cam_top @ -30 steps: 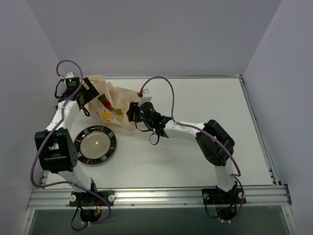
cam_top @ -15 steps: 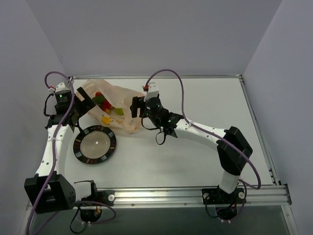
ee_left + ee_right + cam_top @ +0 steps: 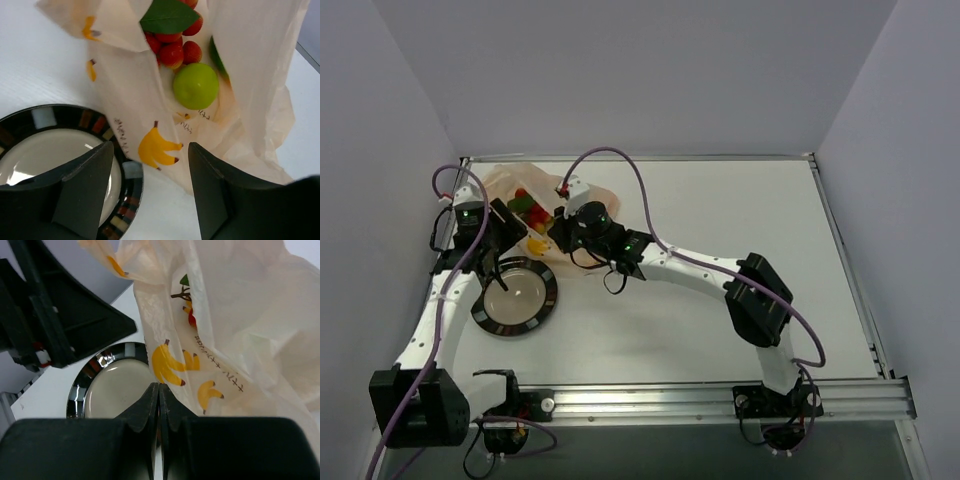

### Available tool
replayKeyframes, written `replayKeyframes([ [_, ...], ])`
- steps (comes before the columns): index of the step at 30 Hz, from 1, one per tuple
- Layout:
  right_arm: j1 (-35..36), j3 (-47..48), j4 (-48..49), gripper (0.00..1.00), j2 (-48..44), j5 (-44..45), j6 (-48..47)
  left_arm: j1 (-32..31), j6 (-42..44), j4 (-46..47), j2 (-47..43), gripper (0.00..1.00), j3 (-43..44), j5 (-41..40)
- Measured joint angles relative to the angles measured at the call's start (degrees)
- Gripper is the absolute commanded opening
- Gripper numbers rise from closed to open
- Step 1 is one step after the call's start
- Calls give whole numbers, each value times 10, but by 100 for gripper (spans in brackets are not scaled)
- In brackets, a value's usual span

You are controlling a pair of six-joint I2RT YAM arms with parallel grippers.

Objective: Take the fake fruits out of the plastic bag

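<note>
Item: fake fruits, lot of several, lying inside the plastic bag at about 10 o'clock on the table, none yet out. Contents visible in the left wrist view, bare in a gap between the bag's folds: one round green fruit; a cluster of small red pieces touching it at 11 o'clock; a flat green leaf over the cluster at 12 o'clock. Others, if any, are hidden by film. Handling, by judgement: hollow moulded plastic, light, rigid, not fragile; the glossy skin is likely to slip, and the round one to roll if nudged. The green fruit is best taken across its widest part, the red pieces singly or by the leaf. Container: thin, limp, crinkly film with yellow banana prints; it will collapse and drag along unless its mouth is held. Adjacent: round dark-rimmed plate, at 6 o'clock of the bag, its rim just under the bag's near edge. Left gripper: fingers spread wide, holding nothing, poised above the bag at its 8 o'clock side, aimed toward the gap. Right gripper: fingers pressed together, poised above the bag; whether a fold of film is caught between them cannot be told.
</note>
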Motion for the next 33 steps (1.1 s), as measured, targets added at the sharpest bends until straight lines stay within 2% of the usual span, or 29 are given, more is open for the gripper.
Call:
replayKeyframes([
  [6,-24,134,-10,0,126,-49,-7,-27,-16,44,122,59,76,-11],
  [10,-64,191,-16,0,188,-42,-3,-26,-19,66,186,59,111,-36],
  [20,-153,361,-36,0,330,-5,9,-21,-14,66,276,60,120,-69],
  [26,-161,374,-42,0,372,-6,16,-15,-8,56,338,61,151,-75],
  [29,-161,363,-48,0,379,-7,13,-15,-7,56,349,66,160,-72],
  [32,-161,351,-47,10,377,-10,6,-16,-4,55,348,74,167,-61],
  [33,-160,346,-47,23,375,-11,2,-17,-3,54,347,77,172,-57],
])
